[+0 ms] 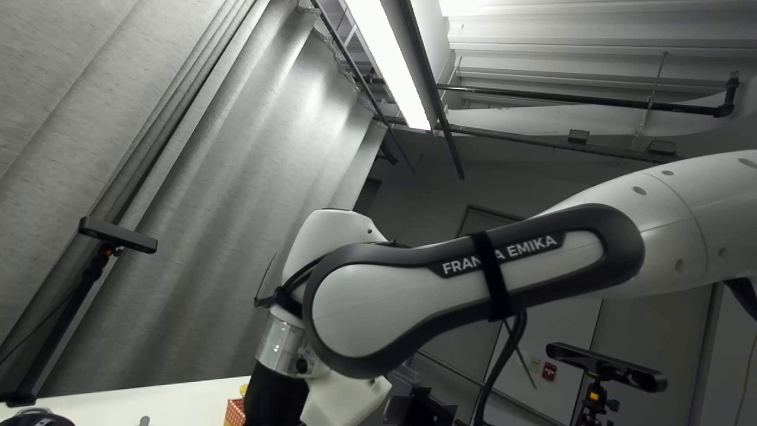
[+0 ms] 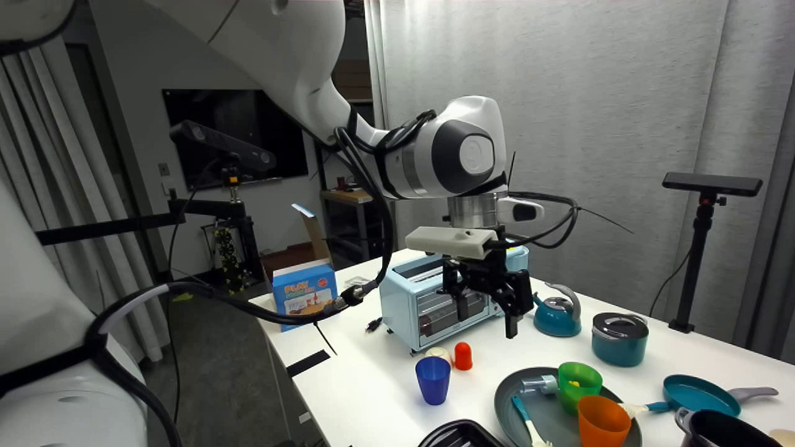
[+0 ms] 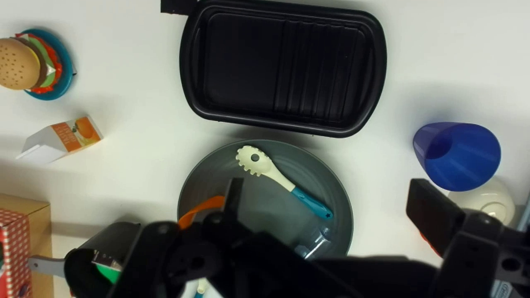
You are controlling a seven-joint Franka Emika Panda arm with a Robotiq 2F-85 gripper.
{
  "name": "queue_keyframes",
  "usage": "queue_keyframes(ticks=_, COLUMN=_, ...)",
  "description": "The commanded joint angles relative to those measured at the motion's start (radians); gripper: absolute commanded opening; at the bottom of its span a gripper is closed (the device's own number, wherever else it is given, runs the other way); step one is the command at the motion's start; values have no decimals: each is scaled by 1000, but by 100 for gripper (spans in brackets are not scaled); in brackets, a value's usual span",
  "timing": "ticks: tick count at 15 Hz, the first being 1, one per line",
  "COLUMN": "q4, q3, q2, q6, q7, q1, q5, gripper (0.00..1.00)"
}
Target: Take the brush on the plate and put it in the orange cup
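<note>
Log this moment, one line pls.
gripper: open, holding nothing; toothed utensil: lying on plate; orange cup: upright; transfer: not yet done

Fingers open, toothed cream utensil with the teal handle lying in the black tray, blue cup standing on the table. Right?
Not the tray: the wrist view shows the toothed utensil lying on the gray plate, next to the black tray. The rest holds: fingers open, blue cup standing on the table.
</note>
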Motion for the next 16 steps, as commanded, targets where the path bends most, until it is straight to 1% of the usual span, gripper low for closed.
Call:
queue_keyframes(ticks=1, q4=54, q3=-15, q2=58, q6=-19, q7=-89, q1=-4, q5=-55, gripper=100)
queue_keyframes(ticks=9, q4=91, q3=-34, q2=148, q6=47, q7=-241, q1=-4, q5=-123, gripper=100)
queue_keyframes(ticks=16, q4=118, q3=-48, q2=264, q6=146, q7=-326, q1=-10, q5=-124, gripper=100)
